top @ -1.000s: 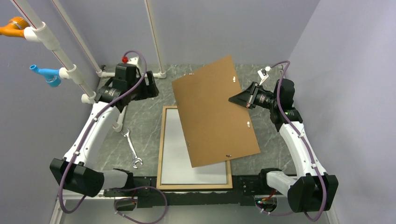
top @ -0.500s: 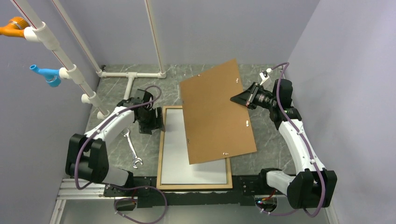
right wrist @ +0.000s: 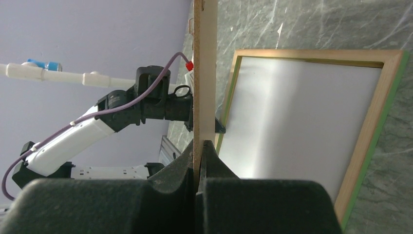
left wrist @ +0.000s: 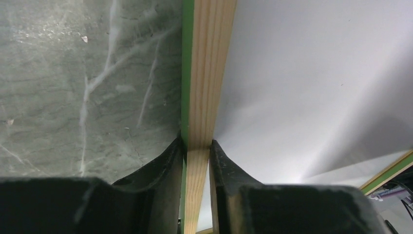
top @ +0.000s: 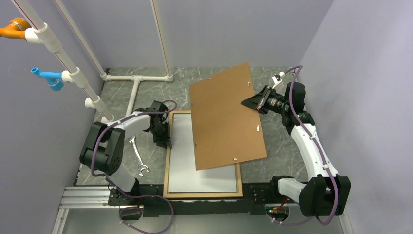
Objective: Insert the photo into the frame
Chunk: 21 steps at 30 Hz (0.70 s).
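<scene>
The frame (top: pixel 167 168) lies flat on the table, tan wood face up, with a green outer edge (left wrist: pixel 185 73). Inside it lies a plain white sheet, the photo (top: pixel 182 158), showing its white back (left wrist: pixel 302 73) (right wrist: pixel 297 112). My left gripper (top: pixel 165 142) (left wrist: pixel 197 142) is shut on the frame's left border (left wrist: pixel 207 73), one finger on each side. My right gripper (top: pixel 245 104) (right wrist: pixel 198 146) is shut on the edge of a brown backing board (top: pixel 226 117) (right wrist: pixel 204 73), held tilted above the frame's right half and hiding part of the photo.
A metal wrench (top: pixel 137 156) lies on the marble table left of the frame. White PVC pipes (top: pixel 134 83) run along the back left, with blue (top: pixel 48 78) and orange (top: pixel 14 27) fittings on the left wall. Walls close in both sides.
My left arm swung from the back left down to the frame's left border and its jaws closed on it. The backing board turned slightly with my right gripper.
</scene>
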Each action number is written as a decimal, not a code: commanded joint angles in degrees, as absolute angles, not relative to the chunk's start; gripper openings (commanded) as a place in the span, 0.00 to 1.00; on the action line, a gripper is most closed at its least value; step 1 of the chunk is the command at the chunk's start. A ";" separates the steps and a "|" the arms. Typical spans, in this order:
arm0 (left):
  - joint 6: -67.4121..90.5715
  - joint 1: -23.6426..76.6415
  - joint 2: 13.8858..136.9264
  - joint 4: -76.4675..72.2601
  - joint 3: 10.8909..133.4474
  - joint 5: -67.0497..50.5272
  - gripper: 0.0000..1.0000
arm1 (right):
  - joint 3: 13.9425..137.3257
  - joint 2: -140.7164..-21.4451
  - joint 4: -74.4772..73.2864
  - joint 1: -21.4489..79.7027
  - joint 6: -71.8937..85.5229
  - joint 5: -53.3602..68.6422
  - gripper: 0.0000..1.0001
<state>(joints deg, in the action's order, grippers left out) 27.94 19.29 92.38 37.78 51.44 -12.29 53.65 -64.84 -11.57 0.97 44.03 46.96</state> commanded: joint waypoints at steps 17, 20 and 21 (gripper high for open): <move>32.89 19.42 105.12 33.81 68.80 -13.14 0.00 | 54.91 -64.07 -9.27 0.26 44.99 48.44 0.00; 33.19 19.42 105.64 33.30 69.49 -13.86 0.00 | 54.46 -63.92 -8.76 0.26 45.17 48.35 0.00; 33.34 19.39 105.57 32.94 69.32 -14.43 0.00 | 54.29 -63.96 -8.71 0.26 45.13 48.34 0.00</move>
<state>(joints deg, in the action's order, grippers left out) 31.31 19.49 105.51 36.29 67.40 -12.27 53.63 -64.84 -11.62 0.51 43.92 46.96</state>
